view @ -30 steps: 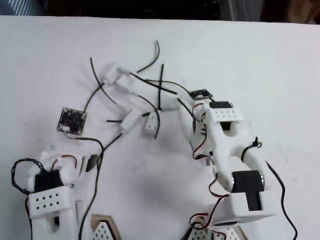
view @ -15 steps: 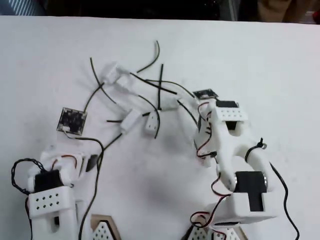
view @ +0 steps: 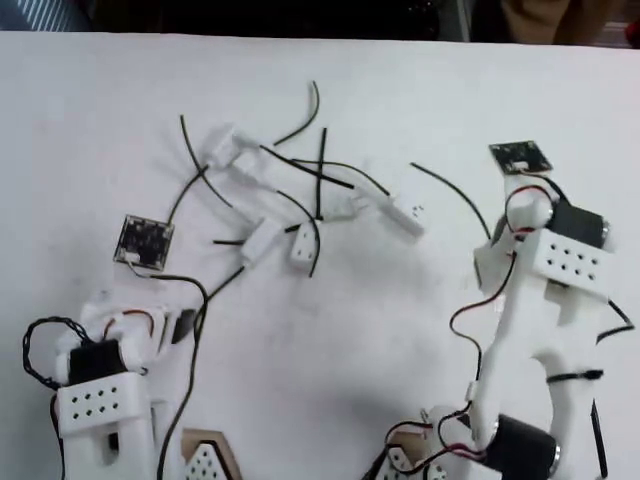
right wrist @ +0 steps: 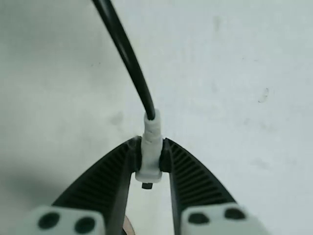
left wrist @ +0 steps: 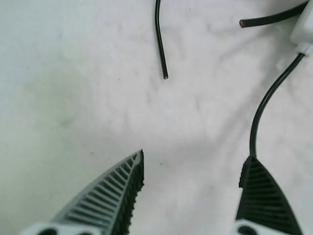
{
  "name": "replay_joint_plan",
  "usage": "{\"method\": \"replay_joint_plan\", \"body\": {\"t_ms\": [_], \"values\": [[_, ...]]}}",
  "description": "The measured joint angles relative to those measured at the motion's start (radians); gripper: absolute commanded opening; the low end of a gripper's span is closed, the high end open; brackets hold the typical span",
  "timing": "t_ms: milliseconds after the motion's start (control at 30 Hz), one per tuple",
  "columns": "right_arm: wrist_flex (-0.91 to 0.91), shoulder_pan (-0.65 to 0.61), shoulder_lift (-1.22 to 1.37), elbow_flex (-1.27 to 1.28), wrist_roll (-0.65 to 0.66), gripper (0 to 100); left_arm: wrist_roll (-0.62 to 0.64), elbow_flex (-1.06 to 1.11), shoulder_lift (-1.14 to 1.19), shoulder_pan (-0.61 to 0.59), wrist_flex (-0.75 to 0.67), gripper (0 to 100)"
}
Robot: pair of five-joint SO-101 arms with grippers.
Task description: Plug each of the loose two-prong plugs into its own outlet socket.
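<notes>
The right gripper (right wrist: pixel 149 143) is clenched on a white plug (right wrist: pixel 152 131). Its black cord (right wrist: pixel 124 54) runs away over the table (right wrist: pixel 244 73). In the high view this arm (view: pixel 545 265) is at the right side, well apart from the white connectors (view: pixel 262 240) in the middle. The left gripper (left wrist: pixel 195 157) is released, fingers wide apart above the table, and a wire (left wrist: pixel 264 107) reaches one finger.

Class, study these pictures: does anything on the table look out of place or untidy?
Yes: the black cords lie criss-crossed in a tangle among white connectors near the table's middle. Nothing looks spilled.
</notes>
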Motion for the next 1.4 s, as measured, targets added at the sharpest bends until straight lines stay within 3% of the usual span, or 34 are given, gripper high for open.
{"method": "replay_joint_plan", "body": {"t_ms": [167, 267, 500, 700, 900, 1133, 1400], "values": [[0.008, -0.017, -0.103, 0.000, -0.009, 1.7, 0.000, 0.000, 0.000, 0.000, 0.000, 31], [0.008, -0.089, -0.169, 0.006, -0.091, 1.7, 0.000, 0.000, 0.000, 0.000, 0.000, 32], [-0.098, -0.405, -0.336, 0.153, -0.310, 1.7, 0.000, 0.000, 0.000, 0.000, 0.000, 32], [-0.313, -0.649, -0.445, 0.334, -0.483, 1.7, 0.112, -0.040, 0.000, 0.000, 0.000, 32], [-0.540, -0.844, -0.496, 0.489, -0.574, 1.7, 0.199, -0.123, 0.000, 0.000, 0.000, 32], [-0.723, -0.985, -0.500, 0.637, -0.595, 1.7, 0.288, -0.166, 0.000, 0.169, -0.031, 32], [-0.752, -1.083, -0.512, 0.669, -0.595, 1.7, 0.318, -0.166, 0.000, 0.381, -0.135, 32]]}}
